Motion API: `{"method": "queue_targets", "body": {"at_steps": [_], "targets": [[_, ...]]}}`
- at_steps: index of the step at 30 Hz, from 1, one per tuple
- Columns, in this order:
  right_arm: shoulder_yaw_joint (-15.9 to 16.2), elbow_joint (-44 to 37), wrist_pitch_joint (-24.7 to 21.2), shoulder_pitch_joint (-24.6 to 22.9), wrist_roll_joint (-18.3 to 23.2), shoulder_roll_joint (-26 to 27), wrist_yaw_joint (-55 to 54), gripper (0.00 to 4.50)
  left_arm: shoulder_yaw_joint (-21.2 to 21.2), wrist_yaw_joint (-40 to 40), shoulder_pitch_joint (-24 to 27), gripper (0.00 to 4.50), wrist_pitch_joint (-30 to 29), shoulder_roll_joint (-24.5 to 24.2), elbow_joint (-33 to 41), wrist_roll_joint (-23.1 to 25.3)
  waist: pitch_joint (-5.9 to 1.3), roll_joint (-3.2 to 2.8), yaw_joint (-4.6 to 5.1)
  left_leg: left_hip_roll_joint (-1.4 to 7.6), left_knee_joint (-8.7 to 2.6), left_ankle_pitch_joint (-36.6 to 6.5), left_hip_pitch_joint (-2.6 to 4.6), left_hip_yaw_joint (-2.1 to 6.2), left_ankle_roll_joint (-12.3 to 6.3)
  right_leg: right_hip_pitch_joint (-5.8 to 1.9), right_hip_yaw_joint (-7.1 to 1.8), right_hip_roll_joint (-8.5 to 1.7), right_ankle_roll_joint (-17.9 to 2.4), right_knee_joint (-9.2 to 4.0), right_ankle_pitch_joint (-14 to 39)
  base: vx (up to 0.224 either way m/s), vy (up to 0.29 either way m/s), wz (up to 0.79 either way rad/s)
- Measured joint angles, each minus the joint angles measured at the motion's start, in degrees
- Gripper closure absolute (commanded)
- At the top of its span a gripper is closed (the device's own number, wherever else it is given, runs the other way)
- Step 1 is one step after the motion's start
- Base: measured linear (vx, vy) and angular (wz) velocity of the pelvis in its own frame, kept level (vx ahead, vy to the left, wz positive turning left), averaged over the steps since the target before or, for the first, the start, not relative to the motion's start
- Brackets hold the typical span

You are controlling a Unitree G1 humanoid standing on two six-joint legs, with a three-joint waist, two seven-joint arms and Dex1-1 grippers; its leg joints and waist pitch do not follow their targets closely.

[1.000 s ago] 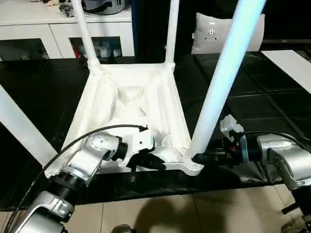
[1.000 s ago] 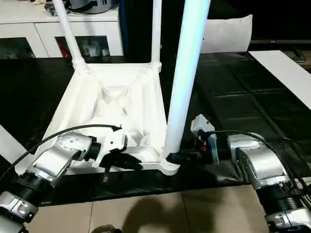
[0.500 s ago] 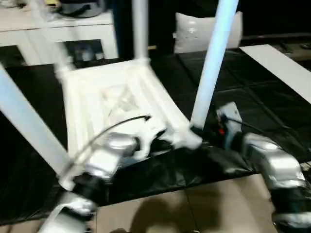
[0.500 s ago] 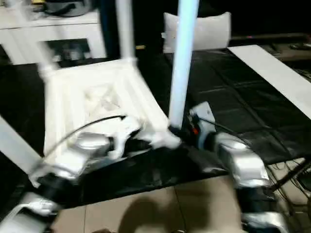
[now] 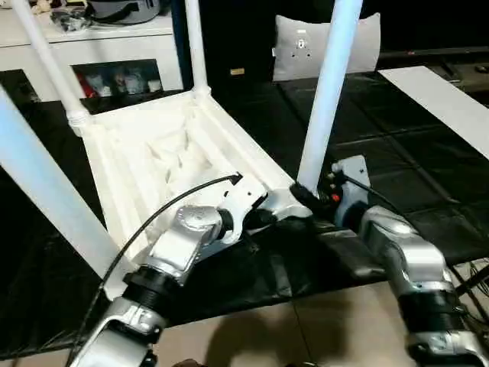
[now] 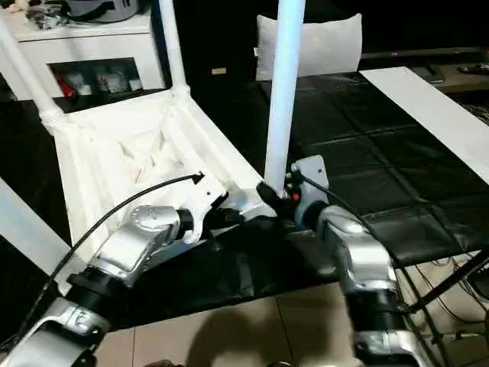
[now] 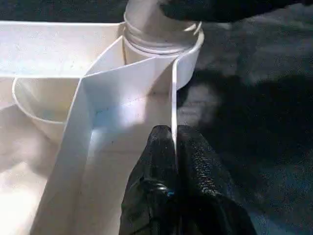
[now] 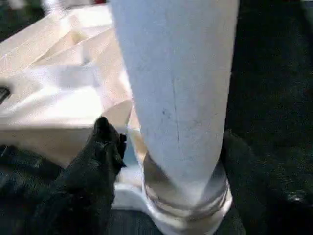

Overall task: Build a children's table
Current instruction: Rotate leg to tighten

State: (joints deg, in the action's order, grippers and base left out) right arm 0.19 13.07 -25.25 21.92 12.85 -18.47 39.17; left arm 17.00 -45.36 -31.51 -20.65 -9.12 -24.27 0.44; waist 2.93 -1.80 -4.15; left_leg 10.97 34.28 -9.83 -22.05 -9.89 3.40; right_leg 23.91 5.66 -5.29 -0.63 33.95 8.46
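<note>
The left gripper pinches the rim wall of the upturned children's table. At its three o'clock, the right gripper straddles the near leg's base; grip unclear.

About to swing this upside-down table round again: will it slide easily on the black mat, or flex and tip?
The table looks like thin ribbed plastic, so probably light and apt to slide. The rim that the left tool pinches is a thin wall and may flex. With long legs such as the near leg pointing up, it may rock if pushed high.
</note>
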Motion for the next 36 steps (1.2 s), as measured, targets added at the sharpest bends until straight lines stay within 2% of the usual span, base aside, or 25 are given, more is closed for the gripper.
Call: {"method": "queue_targets", "body": {"at_steps": [2,5,6,10,16,17,20,21,22,23,26,28,36], "targets": [[0.6,0.0,0.7,-0.7,0.0,-2.2,3.5,0.67,0.3,-1.2,0.2,4.5,1.5,-0.9,-0.1,0.0,0.0,0.0,-0.19,0.0,0.01,0.0,0.01,0.0,0.01,0.0,0.0,0.0,0.0,0.02,0.0,0.0,0.0,0.0],[1.4,0.0,0.8,-1.1,0.5,-5.0,8.9,0.52,0.6,-3.9,0.3,4.5,3.6,-2.5,-0.4,0.0,0.01,-0.01,-0.45,0.01,0.03,0.0,0.0,0.0,0.01,0.03,0.0,0.0,0.0,0.04,-0.1,0.0,0.0,0.0],[1.5,0.0,0.8,-1.1,1.0,-6.2,11.0,0.33,0.9,-5.6,0.5,4.5,4.5,-3.4,-0.4,-0.1,0.01,-0.01,-0.69,0.01,0.04,0.0,0.0,0.0,0.01,0.02,0.0,0.0,0.0,0.04,-0.1,0.0,0.0,0.0],[2.6,-0.1,0.8,-0.4,1.9,-10.3,17.1,0.08,1.9,-11.3,0.8,4.5,7.2,-6.0,-0.4,-0.8,0.01,0.0,-1.55,0.02,0.08,0.0,-0.02,0.0,0.0,0.0,0.0,-0.01,0.0,0.03,-0.1,0.0,0.0,0.0],[5.4,0.1,4.1,1.3,1.0,-12.8,23.8,0.03,3.7,-20.4,0.8,4.5,12.1,-10.4,-0.4,-1.0,0.0,0.0,-3.34,0.02,0.17,0.0,0.0,-0.01,-0.01,-0.1,0.01,-0.06,0.0,0.05,-0.1,0.0,0.0,0.0],[5.5,0.1,4.5,1.3,1.1,-12.8,25.0,0.29,4.0,-21.6,0.8,4.5,12.5,-10.8,-0.4,-1.1,0.0,0.0,-3.66,0.02,0.2,0.0,0.0,-0.02,-0.02,-0.11,0.0,-0.06,0.0,0.05,-0.1,0.0,0.0,0.0],[6.7,0.1,4.5,1.3,2.4,-13.5,29.3,0.37,4.7,-24.8,0.8,4.5,13.8,-11.8,-0.4,-1.8,0.0,0.0,-4.34,0.02,0.22,0.0,0.0,-0.03,-0.02,-0.15,-0.01,-0.08,0.0,0.06,-0.1,0.0,0.0,0.0],[7.2,0.1,4.4,1.3,2.8,-13.8,30.5,0.56,4.9,-25.6,0.8,4.5,14.1,-12.1,-0.5,-1.9,0.0,0.0,-4.42,0.01,0.23,0.0,0.0,-0.03,-0.02,-0.15,-0.01,-0.08,0.0,0.08,-0.1,0.0,0.0,0.0],[7.4,0.1,4.3,1.3,3.3,-14.0,31.7,0.56,5.1,-26.6,0.7,4.5,14.6,-12.4,-0.7,-1.9,0.0,0.0,-4.44,0.02,0.24,0.0,0.0,-0.03,-0.02,-0.15,-0.01,-0.08,0.0,0.09,-0.1,0.0,0.0,0.0],[7.7,0.1,4.1,1.3,3.5,-14.4,32.6,0.8,5.4,-27.2,0.5,4.5,14.8,-12.6,-0.8,-1.9,0.0,0.0,-4.44,0.02,0.24,0.0,0.01,-0.03,-0.02,-0.16,-0.01,-0.08,-0.1,0.1,-0.1,0.0,0.0,0.0],[8.2,0.0,3.4,1.3,3.9,-14.7,34.3,0.84,5.5,-28.3,0.5,4.5,14.9,-12.8,-0.8,-1.9,0.01,0.04,-4.27,0.03,0.24,0.0,0.05,-0.02,-0.01,-0.16,-0.01,-0.08,-0.1,0.15,-0.1,0.0,0.0,0.0],[8.5,-0.7,2.6,0.8,4.7,-14.7,35.3,1.19,5.5,-29.0,0.5,4.5,15.1,-12.8,-0.8,-1.9,0.01,0.04,-4.25,0.03,0.24,0.0,0.05,-0.02,-0.01,-0.15,-0.01,-0.07,-0.1,0.16,-0.1,0.0,0.0,0.0],[9.3,-2.9,0.5,0.0,5.7,-15.4,36.5,1.8,5.5,-29.8,0.3,4.5,16.0,-12.6,-1.5,-2.0,0.01,0.04,-4.45,0.03,0.25,0.0,0.04,-0.02,-0.01,-0.16,-0.01,-0.08,-0.1,0.15,-0.1,0.0,0.0,0.0]]}}
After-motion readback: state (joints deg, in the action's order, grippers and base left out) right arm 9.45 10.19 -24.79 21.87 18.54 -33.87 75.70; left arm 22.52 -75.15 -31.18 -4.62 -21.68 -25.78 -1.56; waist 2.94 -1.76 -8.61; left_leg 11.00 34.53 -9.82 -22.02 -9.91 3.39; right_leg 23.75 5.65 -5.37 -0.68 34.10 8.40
